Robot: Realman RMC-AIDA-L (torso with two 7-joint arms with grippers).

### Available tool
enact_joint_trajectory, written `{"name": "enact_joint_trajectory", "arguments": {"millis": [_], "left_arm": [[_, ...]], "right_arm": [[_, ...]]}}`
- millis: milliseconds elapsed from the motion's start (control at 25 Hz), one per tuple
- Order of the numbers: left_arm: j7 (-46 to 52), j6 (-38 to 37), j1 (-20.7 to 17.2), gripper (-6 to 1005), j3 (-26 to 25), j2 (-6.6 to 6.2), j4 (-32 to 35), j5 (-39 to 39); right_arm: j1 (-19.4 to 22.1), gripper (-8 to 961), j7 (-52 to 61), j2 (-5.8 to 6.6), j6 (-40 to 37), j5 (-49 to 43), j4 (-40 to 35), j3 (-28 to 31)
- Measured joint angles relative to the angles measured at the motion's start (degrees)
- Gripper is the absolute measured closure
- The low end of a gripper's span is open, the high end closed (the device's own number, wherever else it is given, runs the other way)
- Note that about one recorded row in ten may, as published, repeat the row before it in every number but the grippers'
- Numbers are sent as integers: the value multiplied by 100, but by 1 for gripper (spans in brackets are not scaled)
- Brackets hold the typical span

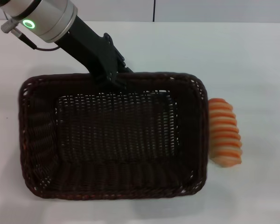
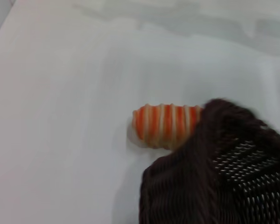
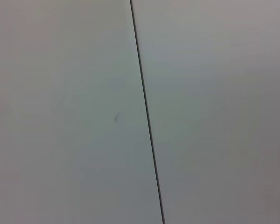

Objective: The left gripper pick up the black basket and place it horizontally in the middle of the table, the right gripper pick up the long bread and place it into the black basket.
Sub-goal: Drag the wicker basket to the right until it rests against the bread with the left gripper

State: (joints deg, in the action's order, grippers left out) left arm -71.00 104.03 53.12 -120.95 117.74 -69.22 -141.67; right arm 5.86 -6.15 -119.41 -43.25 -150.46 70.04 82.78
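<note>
Reaching in from the desk's far left corner, the left hand [image 1: 113,77] sits right at the far rim of the black wicker basket [image 1: 113,135]. Its black fingers appear pinched on the braided edge there, though the rim hides the tips, so the grip is my reading rather than something plain. The basket lies lengthwise across the middle of the white desk [image 1: 252,51], tilted with its far side raised. The ridged long bread [image 1: 225,132] lies just beside the basket's right end, apparently touching the rim.

From the left wrist, a rounded corner of the basket [image 2: 224,172] fills the near field, with the bread [image 2: 165,125] tucked behind it on the bare desk [image 2: 60,116].

The right wrist view shows only a pale surface crossed by a thin dark seam; the right hand is nowhere in sight, so its state is unknown.

I judge the basket step all but finished: next the left hand must lower the far side, let go and clear off, then the right arm comes for the bread.
</note>
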Motion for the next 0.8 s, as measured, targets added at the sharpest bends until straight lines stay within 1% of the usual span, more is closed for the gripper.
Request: {"name": "enact_joint_trajectory", "arguments": {"millis": [400,560,680,760,800], "left_arm": [[46,-291,-120,563,87,11,-69,-39],[46,-328,-123,538,88,12,-84,-28],[97,-680,-228,526,31,29,-460,141],[97,-680,-228,526,31,29,-460,141],[152,-831,-277,526,13,32,-565,234]], "right_arm": [[64,394,0,6,0,-9,67,-3],[92,394,0,6,0,-17,88,-18],[150,394,0,6,4,-25,144,-79],[176,395,0,6,27,-24,177,-85],[209,395,0,6,95,-18,238,-88]]}}
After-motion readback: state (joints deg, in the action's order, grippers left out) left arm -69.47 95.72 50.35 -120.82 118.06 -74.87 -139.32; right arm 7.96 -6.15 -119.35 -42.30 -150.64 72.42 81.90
